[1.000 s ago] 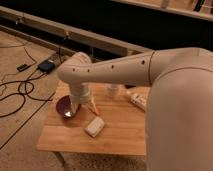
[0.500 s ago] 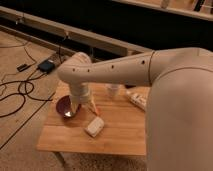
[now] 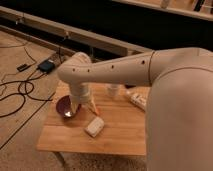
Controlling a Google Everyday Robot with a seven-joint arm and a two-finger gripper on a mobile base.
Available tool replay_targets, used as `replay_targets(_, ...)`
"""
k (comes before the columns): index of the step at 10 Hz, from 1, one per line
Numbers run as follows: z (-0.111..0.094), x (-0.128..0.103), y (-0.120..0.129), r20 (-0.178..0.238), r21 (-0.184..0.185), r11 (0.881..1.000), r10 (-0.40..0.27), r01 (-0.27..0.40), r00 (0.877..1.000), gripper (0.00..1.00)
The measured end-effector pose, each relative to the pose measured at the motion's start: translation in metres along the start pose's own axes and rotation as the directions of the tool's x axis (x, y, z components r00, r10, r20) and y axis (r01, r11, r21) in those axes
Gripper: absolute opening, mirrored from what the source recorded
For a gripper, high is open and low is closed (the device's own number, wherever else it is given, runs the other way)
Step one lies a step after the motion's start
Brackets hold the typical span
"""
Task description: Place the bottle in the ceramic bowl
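Arm (image 3: 125,70): 1 unit, built from thick, rounded tubular segments in a smooth, glossy cream-white shell. The nearest segment is the widest, and the segments beyond it are narrower. A row of small dark round recesses runs along the side of the middle segment. The joint (image 3: 75,70) at its far end has a domed cap. Gripper (image 3: 84,109): located at the right rim of the bowl (image 3: 62,106). Its 2 pale fingers (image 3: 94,107) stand apart.
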Motion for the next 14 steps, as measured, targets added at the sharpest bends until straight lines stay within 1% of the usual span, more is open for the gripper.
replay_targets(4,0.0,0.0,-0.001,-0.001,0.002,1.0,0.0,0.0,1.0,0.65)
replay_targets(5,0.003,-0.004,-0.009,-0.004,0.01,1.0,-0.02,0.02,1.0,0.65)
replay_targets(6,0.006,-0.008,-0.02,-0.005,0.018,0.999,-0.041,0.041,0.999,0.65)
replay_targets(7,0.012,-0.016,-0.038,-0.009,0.026,0.997,-0.073,0.073,0.997,0.65)
replay_targets(8,0.023,-0.027,-0.065,-0.015,0.033,0.993,-0.115,0.115,0.993,0.65)
replay_targets(9,0.034,-0.038,-0.095,-0.019,0.039,0.987,-0.155,0.155,0.988,0.65)
replay_targets(10,0.043,-0.05,-0.118,-0.01,0.03,0.98,-0.199,0.199,0.98,0.65)
replay_targets(11,0.048,-0.058,-0.135,-0.006,0.023,0.972,-0.232,0.232,0.973,0.65)
replay_targets(12,0.056,-0.071,-0.158,0.007,0.011,0.955,-0.295,0.295,0.955,0.65)
replay_targets(13,0.06,-0.079,-0.173,0.014,0.002,0.94,-0.34,0.34,0.94,0.65)
replay_targets(14,0.062,-0.085,-0.183,0.019,-0.005,0.93,-0.367,0.367,0.93,0.65)
